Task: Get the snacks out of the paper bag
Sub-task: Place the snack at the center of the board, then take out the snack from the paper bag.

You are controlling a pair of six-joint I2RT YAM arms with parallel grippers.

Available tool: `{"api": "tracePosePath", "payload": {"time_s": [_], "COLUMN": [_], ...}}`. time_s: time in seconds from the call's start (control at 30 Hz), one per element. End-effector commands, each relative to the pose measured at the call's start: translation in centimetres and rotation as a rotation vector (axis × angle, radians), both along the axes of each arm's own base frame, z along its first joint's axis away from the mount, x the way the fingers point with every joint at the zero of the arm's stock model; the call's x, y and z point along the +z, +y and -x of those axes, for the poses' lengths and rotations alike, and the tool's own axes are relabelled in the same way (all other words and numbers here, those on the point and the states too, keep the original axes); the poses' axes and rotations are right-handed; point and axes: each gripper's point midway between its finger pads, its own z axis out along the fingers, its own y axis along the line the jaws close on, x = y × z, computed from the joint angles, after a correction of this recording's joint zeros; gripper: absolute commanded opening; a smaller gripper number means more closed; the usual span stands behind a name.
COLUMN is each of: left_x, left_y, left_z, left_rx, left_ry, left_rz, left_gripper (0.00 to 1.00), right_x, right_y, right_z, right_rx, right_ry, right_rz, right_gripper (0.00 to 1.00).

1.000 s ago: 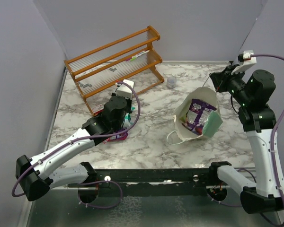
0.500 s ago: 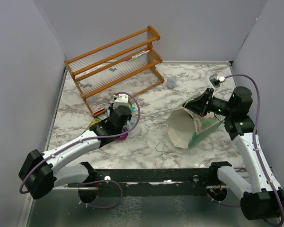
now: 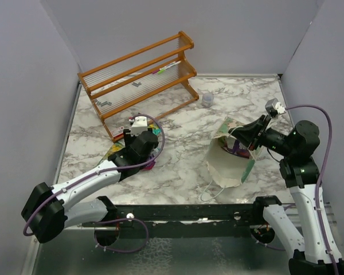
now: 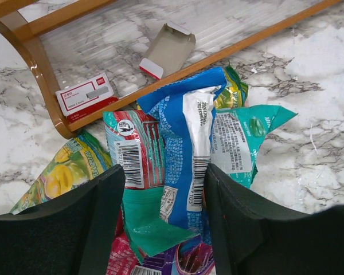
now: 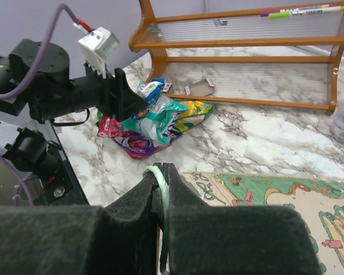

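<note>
Snacks (image 5: 155, 123) lie heaped at the left of the marble table (image 3: 183, 114), just near of the wooden rack (image 3: 139, 74), shiny and crumpled. The left wrist view picks out a blue packet (image 4: 180, 143) on top, a teal packet (image 4: 241, 134) beside it, a red packet (image 4: 129, 154) with a barcode and a green-yellow packet (image 4: 60, 180) at the left. The left gripper (image 4: 163, 177) hangs over the heap, jaws wide and holding nothing.

The bag (image 3: 226, 163), cream and mint-green outside and cream inside, sits to the right, tipped with its mouth towards the near left. The right gripper (image 3: 245, 136) has its jaws pinched on the bag's far string handle. From above, a purple packet (image 3: 238, 148) shows inside the mouth; how many more lie under it cannot be made out. A white string handle (image 3: 209, 192) trails towards the near edge.

The right wrist view shows only a thin pale string handle between the jaws and the bag's printed side, not the inside. From above, the heap is half covered by the left arm and its packets are hard to tell apart. A small grey cup (image 3: 207, 99) stands at the far side, right of the rack.
</note>
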Motion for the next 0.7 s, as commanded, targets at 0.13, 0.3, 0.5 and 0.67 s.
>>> {"api": "tracePosePath", "payload": {"time_s": [0.13,0.3,0.5,0.67], "left_x": [4.1,8.1,13.0,14.2], "left_y": [-0.4,-2.9,-10.6,-16.2], "left_z": [-0.1,0.2,2.6,5.8], "left_rx": [-0.028,-0.181,-0.633,-0.996], "left_ry": [-0.082,-0.159,-0.254,-0.252], "left_rz": [0.093,0.217,0.398,0.469], "left_gripper": [0.77,0.94,0.89,0.76], "right_x": [-0.5,-0.6,-0.3,-0.4], "right_y": [-0.5,-0.5,0.0,1.2], "right_z": [-1.6,-1.5,-0.2,1.5], "right_rx": [-0.06,-0.059,-0.008,0.121], "right_ry": [0.015,0.015,-0.02,-0.013], "right_rz": [0.006,0.006,0.001,-0.037], "right_gripper": [0.02,0.02,0.02,0.02]}}
